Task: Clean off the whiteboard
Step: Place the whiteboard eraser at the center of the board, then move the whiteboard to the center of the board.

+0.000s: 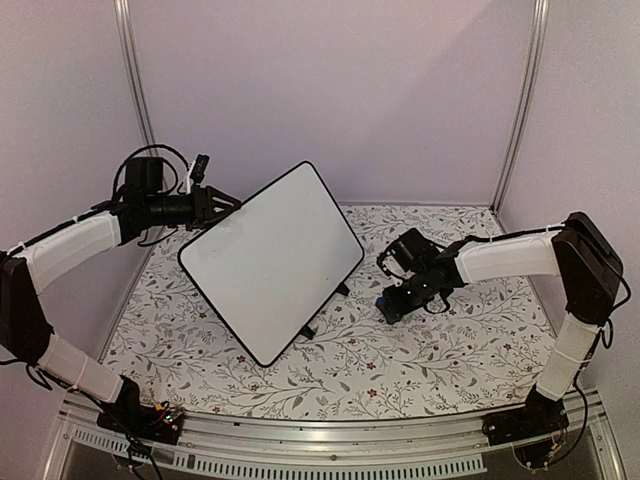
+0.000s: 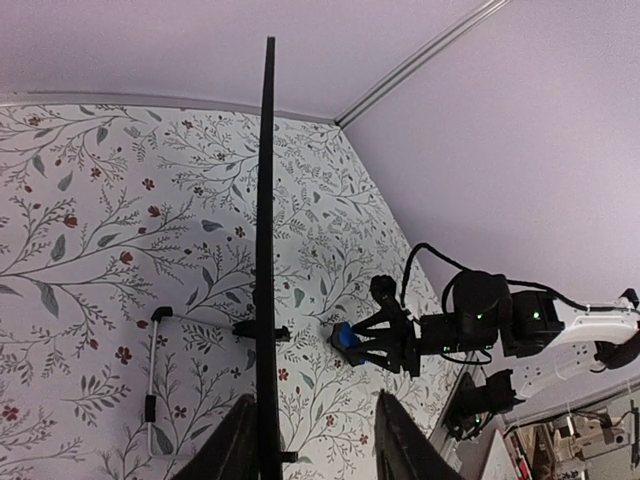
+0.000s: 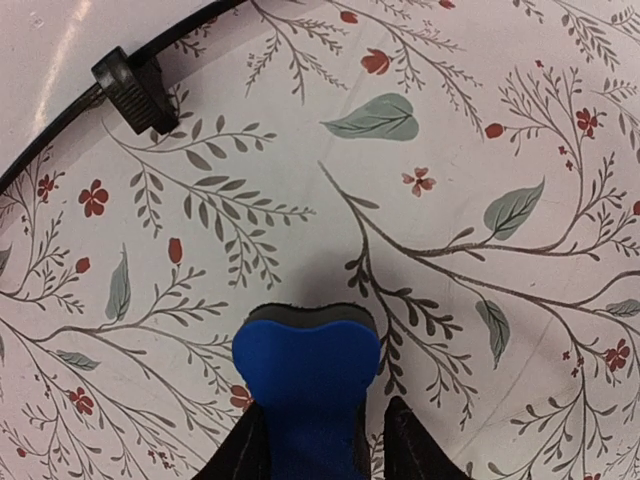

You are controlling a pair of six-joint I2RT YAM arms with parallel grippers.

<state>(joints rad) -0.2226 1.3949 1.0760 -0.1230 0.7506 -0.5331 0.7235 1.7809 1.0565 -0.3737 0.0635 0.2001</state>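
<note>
**Right hand** point(image 3: 318, 440): open around a blue eraser point(image 3: 305, 365), blunt end forward, low down at the flowered counter point(image 3: 520, 120). Whether the eraser touches the counter cannot be told.

**Left hand** point(image 2: 322, 442): raised at the far left, fingers point(image 2: 398, 450) set either side of the whiteboard's upper rim. One finger lies against the rim. The other stands off with counter showing between, so the hand reads as open, steadying the board rather than clamping it.

**Whiteboard** point(image 1: 272, 262): mid-counter, between the two arms, propped on its long lower edge with its top toward the left hand.
- The white face is turned up and toward the right arm, and no writing shows on it from above.
- The long axis runs slantwise, from near-centre to far-right.
- From the left wrist it appears edge-on, as a thin black line.
- A black foot point(image 3: 135, 88) and a strip of rim sit in the upper left corner of the right wrist's view.

**Governing relation**: the board lies to the left of the right hand, near but apart, and its footed lower edge is the closest part. The left hand is the nearer to the face and the right the only one at the eraser. In my judgement the board is already clean, and the right hand is to leave the eraser on the counter, with the left hand letting go of the rim.
</note>
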